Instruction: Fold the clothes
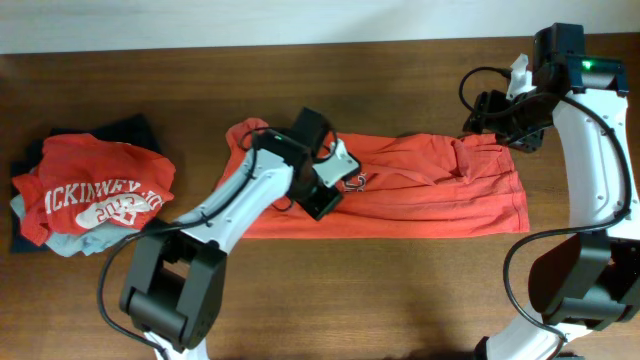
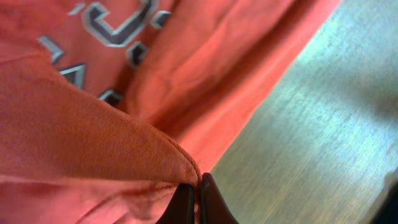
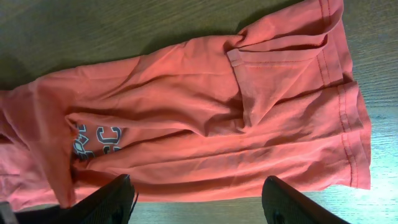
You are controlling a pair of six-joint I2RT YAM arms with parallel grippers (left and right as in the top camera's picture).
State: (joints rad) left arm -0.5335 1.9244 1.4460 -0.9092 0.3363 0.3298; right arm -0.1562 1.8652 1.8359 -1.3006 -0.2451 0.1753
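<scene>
The orange-red T-shirt (image 1: 430, 190) lies across the middle of the table as a long, rumpled band, sleeves and hem bunched at its right end. My left gripper (image 1: 322, 203) is shut on a raised fold of the shirt near the grey-and-white chest lettering (image 1: 355, 182). In the left wrist view the jaws (image 2: 198, 186) pinch the fold's edge (image 2: 124, 143), with lettering (image 2: 112, 25) above. My right gripper (image 1: 497, 125) is open and empty above the shirt's far right corner. In the right wrist view its fingers (image 3: 199, 199) are spread wide over the shirt (image 3: 205, 124).
A pile of folded garments sits at the left: a red shirt with white "MCKINNEY" print (image 1: 95, 190) on top, pale blue (image 1: 60, 242) and navy (image 1: 140, 130) garments under it. Bare wooden table (image 1: 400, 290) lies in front of the shirt.
</scene>
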